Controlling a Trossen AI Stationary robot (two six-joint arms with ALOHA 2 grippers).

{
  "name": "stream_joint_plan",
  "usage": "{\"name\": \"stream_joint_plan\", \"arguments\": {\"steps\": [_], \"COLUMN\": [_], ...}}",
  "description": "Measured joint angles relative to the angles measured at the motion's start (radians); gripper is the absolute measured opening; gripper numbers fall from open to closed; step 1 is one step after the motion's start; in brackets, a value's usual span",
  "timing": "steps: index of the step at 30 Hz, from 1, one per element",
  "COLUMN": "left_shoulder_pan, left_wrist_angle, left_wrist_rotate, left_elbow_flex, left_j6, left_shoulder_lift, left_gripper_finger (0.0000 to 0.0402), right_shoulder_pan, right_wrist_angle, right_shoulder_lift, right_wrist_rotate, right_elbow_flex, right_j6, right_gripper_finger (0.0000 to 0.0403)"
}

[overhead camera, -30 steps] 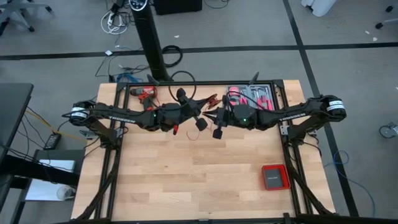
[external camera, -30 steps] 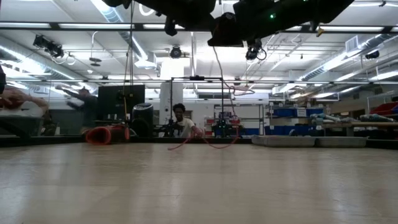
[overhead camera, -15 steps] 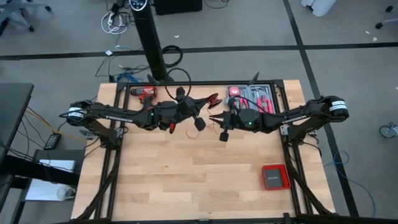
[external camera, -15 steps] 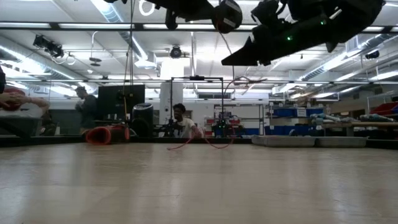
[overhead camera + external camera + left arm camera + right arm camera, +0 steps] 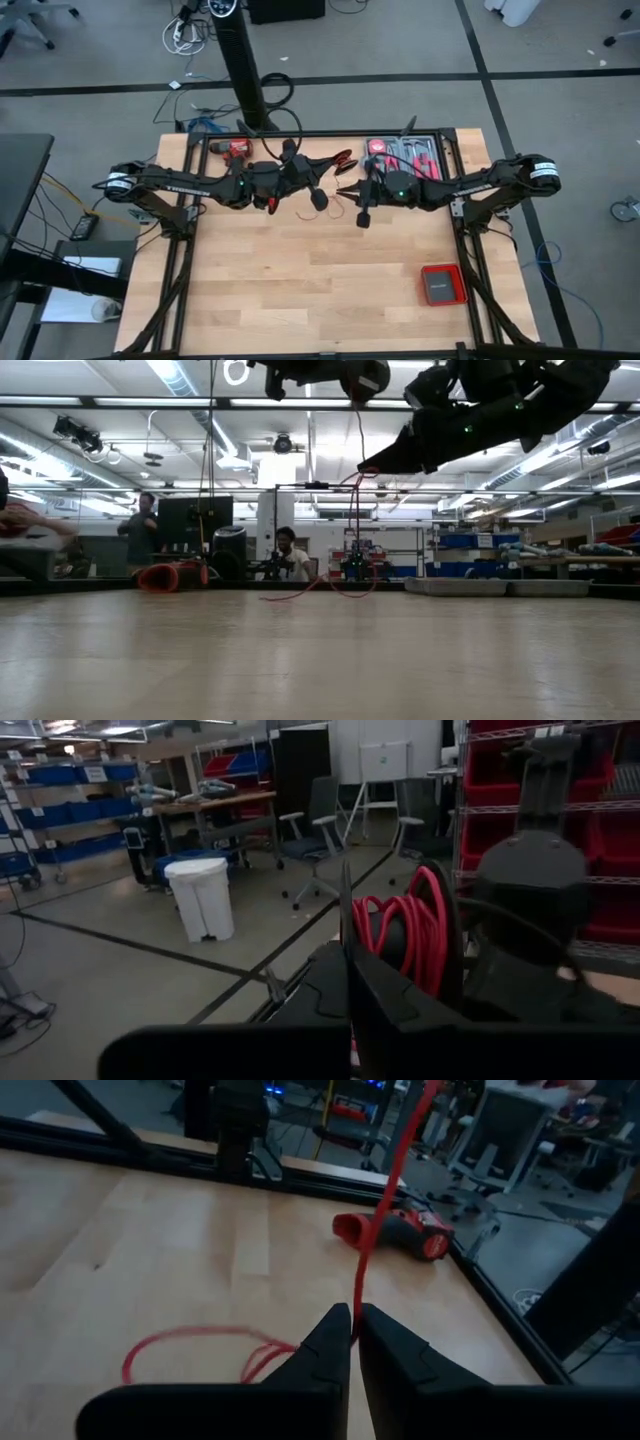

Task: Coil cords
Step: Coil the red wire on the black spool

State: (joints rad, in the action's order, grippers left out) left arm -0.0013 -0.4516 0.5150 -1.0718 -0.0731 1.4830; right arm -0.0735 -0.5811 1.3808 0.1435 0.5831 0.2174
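My right gripper (image 5: 352, 1332) hangs above the wooden table (image 5: 300, 280), its fingers pinched on the thin red cord (image 5: 385, 1200). My left gripper (image 5: 347, 970) is clenched on the rim of the black spool wound with that cord. Its loose end loops on the table near the drill (image 5: 405, 1232).

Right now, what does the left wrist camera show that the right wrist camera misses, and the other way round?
Only the left wrist view shows red cord wound into a coil at the shut left gripper. Only the right wrist view shows loose loops on the table, the drill, and the right gripper pinching the strand. Both show the same red cord.
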Motion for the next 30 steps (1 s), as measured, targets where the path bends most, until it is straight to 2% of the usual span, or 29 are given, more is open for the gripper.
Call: {"name": "stream_joint_plan", "arguments": {"steps": [11,14,18,21,30], "left_shoulder_pan": [0.0,0.0,-0.001,-0.004,-0.006], "left_wrist_angle": [-0.017,-0.023,-0.008,0.014,0.148], "left_wrist_rotate": [-0.023,-0.048,-0.057,-0.056,-0.046], "left_elbow_flex": [0.0,0.0,0.0,0.0,0.0], "left_j6": [0.0,0.0,-0.001,-0.001,-0.001], "left_shoulder_lift": [0.0,0.0,0.001,0.001,0.001], "left_gripper_finger": [0.0,0.0,0.0,0.0,0.0], "right_shoulder_pan": [-0.021,-0.022,-0.037,-0.066,-0.128], "right_wrist_angle": [0.003,0.011,0.038,0.08,0.256], "right_shoulder_lift": [0.004,0.007,0.002,-0.011,-0.153], "right_wrist_rotate": [-0.042,-0.019,0.065,0.073,0.161], "right_elbow_flex": [0.0,0.0,0.0,0.0,-0.001], "right_j6": [-0.017,-0.014,0.0,0.004,0.05], "right_gripper_finger": [0.002,0.0006,0.0003,0.0002,0.0001]}}
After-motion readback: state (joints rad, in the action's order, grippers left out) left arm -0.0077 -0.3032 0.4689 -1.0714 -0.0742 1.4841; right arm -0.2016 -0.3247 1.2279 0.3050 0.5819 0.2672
